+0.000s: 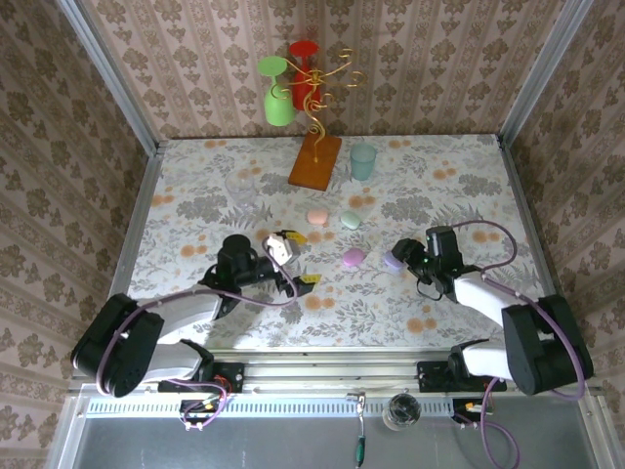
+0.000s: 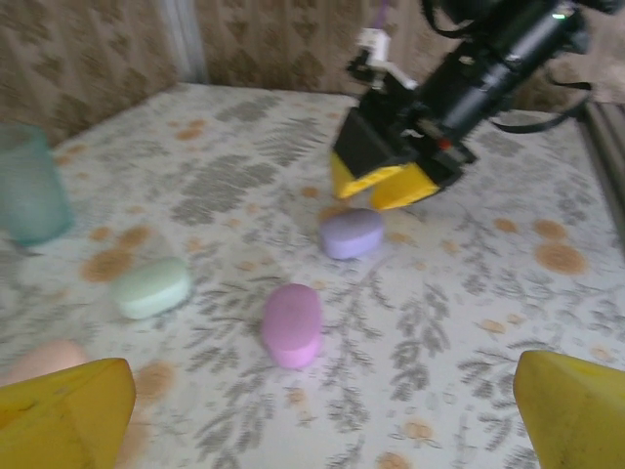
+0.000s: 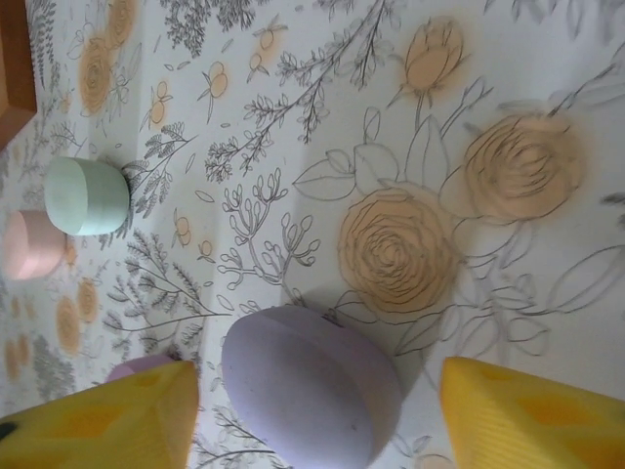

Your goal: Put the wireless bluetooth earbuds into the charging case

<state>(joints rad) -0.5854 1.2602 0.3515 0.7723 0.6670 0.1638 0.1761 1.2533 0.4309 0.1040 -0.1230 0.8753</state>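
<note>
1. My right gripper stands partly open. Its yellow fingers sit either side of the lavender charging case, with a gap on both sides, so it grips nothing.
2. My left gripper is spread wide and empty above the flowered table.
3. The lavender case lies closed on the table near my right arm, with a magenta case just to its left. Green and peach cases lie farther back.
4. The right wrist view shows the lavender case's seam. The left wrist view shows my right fingertips hanging just above that case. The top view adds the cup stand.
</note>
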